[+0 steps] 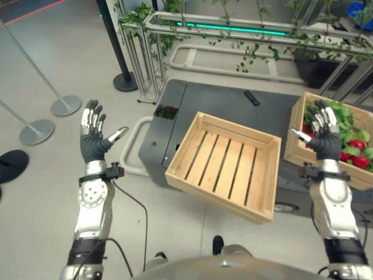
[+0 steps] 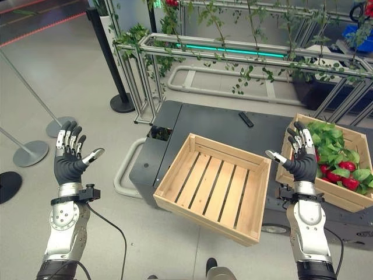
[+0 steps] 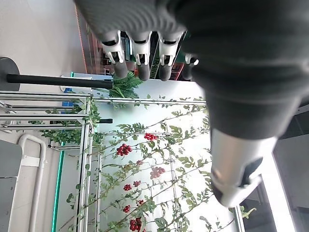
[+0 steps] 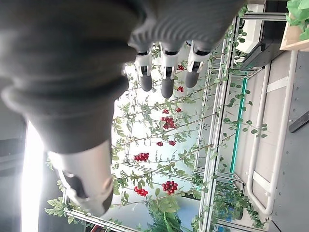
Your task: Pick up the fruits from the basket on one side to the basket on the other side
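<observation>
Bright, even light; wrist-view glare.

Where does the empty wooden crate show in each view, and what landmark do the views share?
Left eye view: the empty wooden crate sits at centre, tilted on the dark cart.
Right eye view: the crate sits at centre, slightly lower and further left.
Left wrist view: not in it.
Right wrist view: not in it.
Shared landmark: the metal trellis with vines, also seen past the fingers in both wrist views.
</observation>
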Robot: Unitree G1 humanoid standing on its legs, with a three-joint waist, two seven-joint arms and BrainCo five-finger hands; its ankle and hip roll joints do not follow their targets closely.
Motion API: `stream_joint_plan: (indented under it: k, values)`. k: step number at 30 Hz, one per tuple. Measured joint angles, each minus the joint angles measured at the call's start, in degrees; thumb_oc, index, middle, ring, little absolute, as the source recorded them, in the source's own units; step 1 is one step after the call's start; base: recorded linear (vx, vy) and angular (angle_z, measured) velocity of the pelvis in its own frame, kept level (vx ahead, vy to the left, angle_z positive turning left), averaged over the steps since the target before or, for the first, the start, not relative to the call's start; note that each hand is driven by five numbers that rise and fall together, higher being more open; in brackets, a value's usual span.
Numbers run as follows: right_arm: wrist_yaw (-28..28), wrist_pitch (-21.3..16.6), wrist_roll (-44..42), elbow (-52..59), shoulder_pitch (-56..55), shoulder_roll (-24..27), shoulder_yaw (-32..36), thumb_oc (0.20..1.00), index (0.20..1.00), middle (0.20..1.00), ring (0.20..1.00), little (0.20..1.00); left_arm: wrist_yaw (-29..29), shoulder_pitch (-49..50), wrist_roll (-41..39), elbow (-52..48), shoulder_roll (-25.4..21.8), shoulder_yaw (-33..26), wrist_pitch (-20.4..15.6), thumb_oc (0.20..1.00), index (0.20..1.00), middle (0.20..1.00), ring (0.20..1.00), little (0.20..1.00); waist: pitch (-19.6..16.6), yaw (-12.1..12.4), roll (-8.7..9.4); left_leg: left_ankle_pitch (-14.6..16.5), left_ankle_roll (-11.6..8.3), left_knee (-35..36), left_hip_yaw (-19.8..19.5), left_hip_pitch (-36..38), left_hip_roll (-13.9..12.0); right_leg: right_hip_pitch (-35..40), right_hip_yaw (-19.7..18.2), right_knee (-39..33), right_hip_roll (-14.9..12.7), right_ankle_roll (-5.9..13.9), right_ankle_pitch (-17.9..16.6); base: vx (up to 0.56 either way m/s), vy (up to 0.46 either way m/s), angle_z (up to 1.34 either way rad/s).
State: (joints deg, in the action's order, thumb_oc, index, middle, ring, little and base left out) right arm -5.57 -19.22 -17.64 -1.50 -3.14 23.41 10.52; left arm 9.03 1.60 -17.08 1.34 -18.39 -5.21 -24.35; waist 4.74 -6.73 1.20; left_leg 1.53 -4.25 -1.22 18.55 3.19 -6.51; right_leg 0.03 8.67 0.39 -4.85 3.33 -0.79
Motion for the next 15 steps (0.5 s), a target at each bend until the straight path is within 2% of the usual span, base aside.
stream_joint_plan:
  k: [9, 15]
  values:
    - [-0.2, 0.0, 0.0, -1.4, -1.6, -0.5, 0.0, 1.000, 1.000, 1.000, 1.000, 1.000, -0.1, 0.6, 0.0, 0.0, 0.0, 0.4, 0.1, 1.000, 1.000, 1.000, 1.000, 1.000, -0.3, -0.1, -0.34, -1.0, 0.34, 1.7, -1.6, 0.5, 1.0, 1.8, 0.5, -2.1, -0.4, 0.54, -0.6, 0.00, -0.018, 0.10]
    - [-0.3, -0.1, 0.2, -3.9, -1.4, -0.5, -0.3, 1.000, 1.000, 1.000, 1.000, 1.000, -1.7, 2.3, 0.0, 2.4, -0.3, 3.1, 0.8, 1.000, 1.000, 1.000, 1.000, 1.000, -0.4, 0.0, -0.66, -1.0, 0.33, 2.0, -1.9, 1.1, 1.0, 2.5, 0.7, -2.5, -0.4, 0.56, -0.6, 0.00, 0.000, 0.01]
